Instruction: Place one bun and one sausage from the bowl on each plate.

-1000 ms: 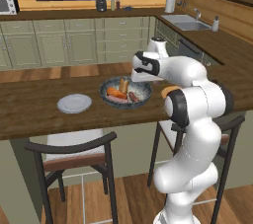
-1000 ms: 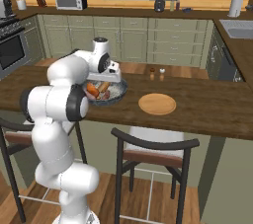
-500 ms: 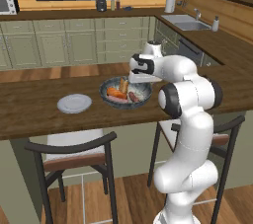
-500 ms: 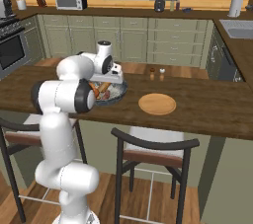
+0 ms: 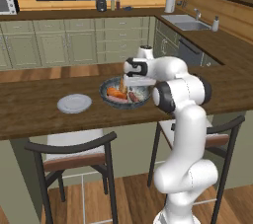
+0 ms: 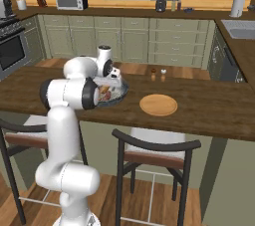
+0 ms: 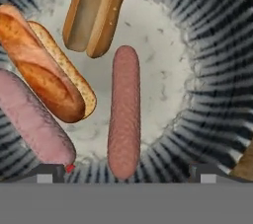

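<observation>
no readable text, labels or numbers anywhere — not on anything in the kitchen.

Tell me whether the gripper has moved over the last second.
Yes. In the left base view the gripper has swung leftward from the bowl's right edge to above its middle, jaws open.

The white arm rises from its base, bends at a dark-jointed elbow and folds forward, with the forearm running level toward the hand. The wrist turns the hand straight down. The gripper (image 5: 132, 86) hangs low with its jaws spread wide and nothing between them. In the hand view the two dark fingertips (image 7: 49, 170) stand far apart at the bottom edge.
</observation>
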Robot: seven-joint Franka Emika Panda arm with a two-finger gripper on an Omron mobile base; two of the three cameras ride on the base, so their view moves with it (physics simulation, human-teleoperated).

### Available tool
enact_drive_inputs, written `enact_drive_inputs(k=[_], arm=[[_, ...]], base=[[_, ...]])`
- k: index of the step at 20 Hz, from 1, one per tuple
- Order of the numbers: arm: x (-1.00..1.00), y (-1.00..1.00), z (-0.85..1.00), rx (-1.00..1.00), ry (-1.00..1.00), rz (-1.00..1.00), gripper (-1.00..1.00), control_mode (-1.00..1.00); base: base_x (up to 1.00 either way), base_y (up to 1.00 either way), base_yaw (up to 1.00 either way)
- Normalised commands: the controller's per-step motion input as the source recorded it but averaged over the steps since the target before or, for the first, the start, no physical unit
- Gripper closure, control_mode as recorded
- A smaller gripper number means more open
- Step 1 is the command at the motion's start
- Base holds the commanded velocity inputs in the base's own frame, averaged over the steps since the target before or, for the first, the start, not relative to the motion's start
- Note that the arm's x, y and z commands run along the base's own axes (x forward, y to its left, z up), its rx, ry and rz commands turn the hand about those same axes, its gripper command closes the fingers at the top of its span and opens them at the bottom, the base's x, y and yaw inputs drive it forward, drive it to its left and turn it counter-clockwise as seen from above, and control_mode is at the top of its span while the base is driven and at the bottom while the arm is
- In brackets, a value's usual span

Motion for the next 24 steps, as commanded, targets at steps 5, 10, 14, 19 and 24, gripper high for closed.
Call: enact_drive_inputs(k=[5, 10, 14, 19, 24], arm=[[0.15, 0.0, -0.47, 0.0, 0.14, 0.0, -1.0, -1.0], [0.0, 0.0, -0.45, 0.0, 0.12, 0.0, -1.0, -1.0], [0.0, 0.05, -0.41, 0.0, 0.11, 0.0, -1.0, -1.0], [0.0, 0.01, -0.21, 0.0, 0.03, 0.0, -1.0, -1.0], [0.0, 0.0, 0.0, 0.0, 0.0, 0.0, 1.0, -1.0]], base=[[0.0, 0.0, 0.0], [0.0, 0.0, 0.0], [0.0, 0.0, 0.0], [0.0, 0.0, 0.0], [0.0, 0.0, 0.0]])
